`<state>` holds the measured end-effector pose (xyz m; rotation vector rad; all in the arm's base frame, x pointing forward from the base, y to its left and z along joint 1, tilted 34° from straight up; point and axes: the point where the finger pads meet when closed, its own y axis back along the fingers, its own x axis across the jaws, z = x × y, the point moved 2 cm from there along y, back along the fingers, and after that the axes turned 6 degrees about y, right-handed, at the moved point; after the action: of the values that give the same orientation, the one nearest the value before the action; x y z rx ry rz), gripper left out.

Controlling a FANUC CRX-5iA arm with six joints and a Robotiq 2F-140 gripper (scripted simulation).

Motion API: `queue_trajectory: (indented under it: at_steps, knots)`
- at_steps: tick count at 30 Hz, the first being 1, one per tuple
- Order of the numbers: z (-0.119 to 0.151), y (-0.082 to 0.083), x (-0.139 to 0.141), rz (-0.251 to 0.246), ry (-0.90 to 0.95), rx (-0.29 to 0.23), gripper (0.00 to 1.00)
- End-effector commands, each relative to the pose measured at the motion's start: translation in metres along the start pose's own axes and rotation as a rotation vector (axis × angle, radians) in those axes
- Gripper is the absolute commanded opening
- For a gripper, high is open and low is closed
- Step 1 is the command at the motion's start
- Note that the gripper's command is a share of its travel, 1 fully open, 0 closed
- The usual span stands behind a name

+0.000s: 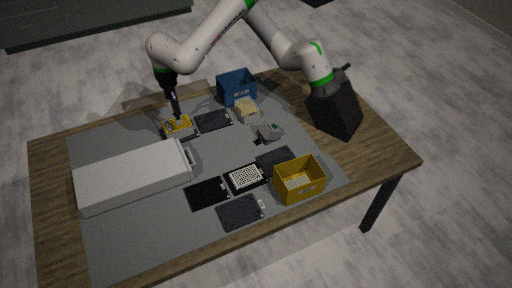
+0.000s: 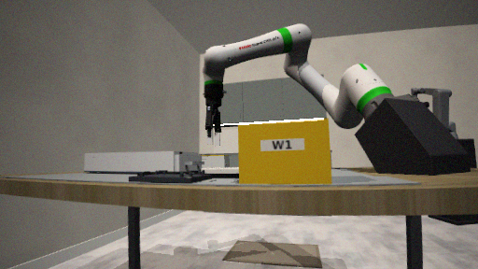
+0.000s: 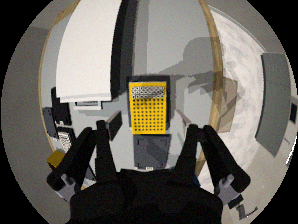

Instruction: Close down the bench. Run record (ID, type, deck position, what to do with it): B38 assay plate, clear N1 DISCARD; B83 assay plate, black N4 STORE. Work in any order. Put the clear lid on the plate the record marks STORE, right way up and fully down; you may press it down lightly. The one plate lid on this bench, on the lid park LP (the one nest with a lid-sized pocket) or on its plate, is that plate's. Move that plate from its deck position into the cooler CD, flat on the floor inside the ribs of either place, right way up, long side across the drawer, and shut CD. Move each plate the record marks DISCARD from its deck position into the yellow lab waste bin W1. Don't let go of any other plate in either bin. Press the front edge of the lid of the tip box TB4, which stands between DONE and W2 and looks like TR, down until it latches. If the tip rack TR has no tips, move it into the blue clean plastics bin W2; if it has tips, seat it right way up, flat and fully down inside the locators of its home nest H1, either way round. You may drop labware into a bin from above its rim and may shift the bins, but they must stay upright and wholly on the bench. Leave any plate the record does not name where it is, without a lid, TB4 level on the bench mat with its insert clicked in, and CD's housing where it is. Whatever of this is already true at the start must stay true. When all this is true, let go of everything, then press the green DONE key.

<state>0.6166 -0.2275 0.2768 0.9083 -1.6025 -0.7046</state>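
A wooden table (image 1: 385, 145) carries a grey bench mat (image 1: 150, 235). From above, the white arm (image 1: 200, 40) reaches from its black pedestal (image 1: 345, 117) at three o'clock across to eleven o'clock, where the gripper (image 1: 176, 114) hangs over a yellow tip rack (image 1: 178, 123) seated on a dark nest. The gripper's fingers are spread partway with nothing between them.

Only the top view lays out the rest. The blue bin (image 1: 236, 86) is at twelve o'clock, with a pale tip box (image 1: 247, 110) just in front of it and a small grey key block with a green button (image 1: 271, 132) near the centre. The long white cooler (image 1: 131, 175) lies at nine o'clock. The yellow waste bin (image 1: 299, 178) sits at five o'clock with a pale plate inside it. Just beside it at its nine o'clock is a black plate with a white well grid (image 1: 245, 176), among flat dark nests.

The wrist view looks straight down between the two spread fingers at the yellow rack (image 3: 148, 106), showing its grid of holes; whether tips fill them cannot be told.

The side view alone shows height: the gripper (image 2: 213, 131) hangs well above the bench, behind the yellow bin (image 2: 285, 151). That bin's white label reads "W1". Red lettering on the arm is too small to read.
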Motion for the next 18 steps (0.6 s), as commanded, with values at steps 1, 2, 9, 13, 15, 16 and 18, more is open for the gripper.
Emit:
queue_trajectory:
  at_steps: [1,2,9,13,15,16,18]
  knots:
    - [0.0,-0.003,0.0,0.0,0.0,0.001,0.66]
    - [0.0,-0.005,0.0,0.0,0.0,0.001,0.66]
    - [0.0,-0.011,0.0,0.0,0.0,0.001,0.66]
    - [0.0,-0.017,0.0,0.0,0.0,0.001,0.66]
    - [0.0,-0.019,0.0,0.0,0.0,0.001,0.66]
    - [0.0,-0.021,0.0,0.0,0.0,0.001,0.66]
    - [0.0,-0.023,0.0,0.0,0.0,0.001,0.66]
